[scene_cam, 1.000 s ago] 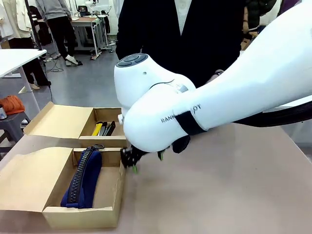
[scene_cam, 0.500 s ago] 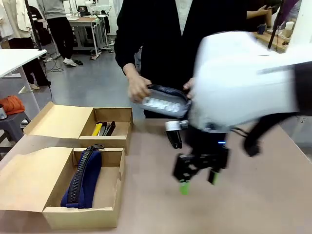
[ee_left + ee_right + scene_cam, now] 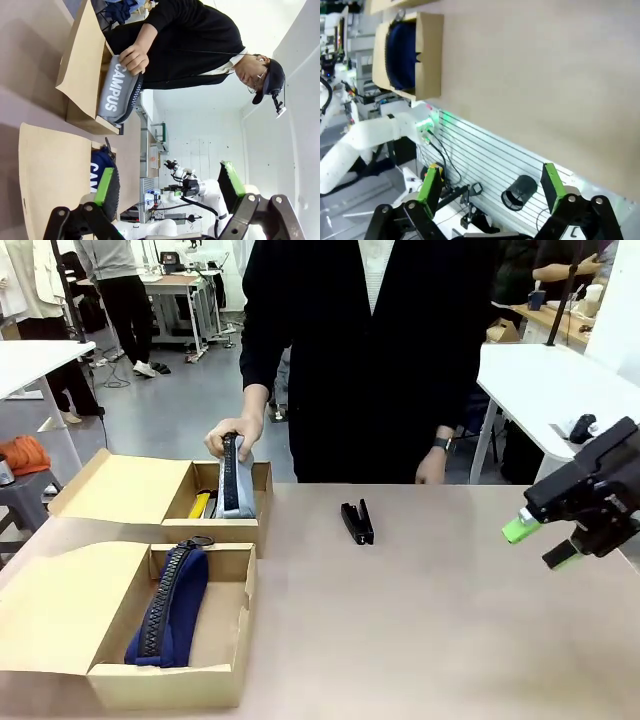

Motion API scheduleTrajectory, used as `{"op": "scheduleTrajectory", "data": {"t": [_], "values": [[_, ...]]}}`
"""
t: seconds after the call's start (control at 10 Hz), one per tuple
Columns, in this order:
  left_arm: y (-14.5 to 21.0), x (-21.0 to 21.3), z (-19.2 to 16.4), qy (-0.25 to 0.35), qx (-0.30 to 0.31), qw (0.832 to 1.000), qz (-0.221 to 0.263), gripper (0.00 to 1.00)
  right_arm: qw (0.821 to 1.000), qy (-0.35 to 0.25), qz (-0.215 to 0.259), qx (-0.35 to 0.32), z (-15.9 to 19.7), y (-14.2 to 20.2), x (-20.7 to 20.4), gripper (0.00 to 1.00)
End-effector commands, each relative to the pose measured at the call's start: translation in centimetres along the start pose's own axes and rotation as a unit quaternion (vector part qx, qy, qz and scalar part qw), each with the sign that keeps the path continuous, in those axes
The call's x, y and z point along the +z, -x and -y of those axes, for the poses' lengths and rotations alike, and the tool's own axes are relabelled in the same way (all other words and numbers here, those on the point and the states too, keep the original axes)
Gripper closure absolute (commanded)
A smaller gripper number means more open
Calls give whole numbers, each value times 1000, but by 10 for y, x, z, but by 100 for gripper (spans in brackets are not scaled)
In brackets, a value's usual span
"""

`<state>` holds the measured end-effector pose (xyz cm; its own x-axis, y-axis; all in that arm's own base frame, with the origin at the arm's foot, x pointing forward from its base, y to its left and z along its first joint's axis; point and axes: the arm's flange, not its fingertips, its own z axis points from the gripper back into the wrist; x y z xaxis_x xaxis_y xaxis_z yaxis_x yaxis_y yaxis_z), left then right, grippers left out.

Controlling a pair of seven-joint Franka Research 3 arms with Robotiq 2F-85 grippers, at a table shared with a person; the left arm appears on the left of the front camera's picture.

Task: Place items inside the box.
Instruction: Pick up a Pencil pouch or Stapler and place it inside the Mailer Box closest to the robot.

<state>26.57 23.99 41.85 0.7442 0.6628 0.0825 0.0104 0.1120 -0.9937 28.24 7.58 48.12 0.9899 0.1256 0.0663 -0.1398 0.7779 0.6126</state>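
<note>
right pincer (image 3: 540,543) hangs spread and empty at the desk's (image 3: 450,640) right edge; left pincer (image 3: 169,184) is likewise spread, holding nothing. a black clip-like tool (image 3: 357,522) lies mid-desk, outside both boxes, likely best pinched across its narrow sides, clear of the person's hand (image 3: 235,435), which lowers a grey pouch (image 3: 117,92) lettered "campus" into the far box (image 3: 120,490) beside a yellow knife (image 3: 200,505). a navy pouch (image 3: 170,605) lies in the near box (image 3: 60,610).

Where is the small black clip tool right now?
In the front view, the black clip tool lies on the table near its far edge, just right of the far box, in front of the person.
</note>
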Motion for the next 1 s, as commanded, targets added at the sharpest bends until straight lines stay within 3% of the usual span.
{"op": "scheduleTrajectory", "data": {"t": [0.0,0.3,0.4,0.5,0.7,0.8,0.9], "values": [[2,-1,1,10,-9,1000,3,0,996,44,-68,31,-32,10,-40,0],[2,-1,1,10,-9,1000,3,0,998,36,-50,24,-23,9,-31,0],[2,-1,1,10,-9,1000,3,0,992,122,13,-25,-40,-17,-49,0],[2,-1,1,10,-9,1000,3,0,989,148,24,14,-50,-52,-67,0],[2,-1,1,10,-9,1000,3,0,971,224,83,18,-65,-132,-113,0],[2,-1,1,10,-9,1000,3,0,970,221,96,34,-69,-171,-143,0],[2,-1,1,10,-9,1000,3,0,970,223,87,34,-77,-187,-169,0]]}}
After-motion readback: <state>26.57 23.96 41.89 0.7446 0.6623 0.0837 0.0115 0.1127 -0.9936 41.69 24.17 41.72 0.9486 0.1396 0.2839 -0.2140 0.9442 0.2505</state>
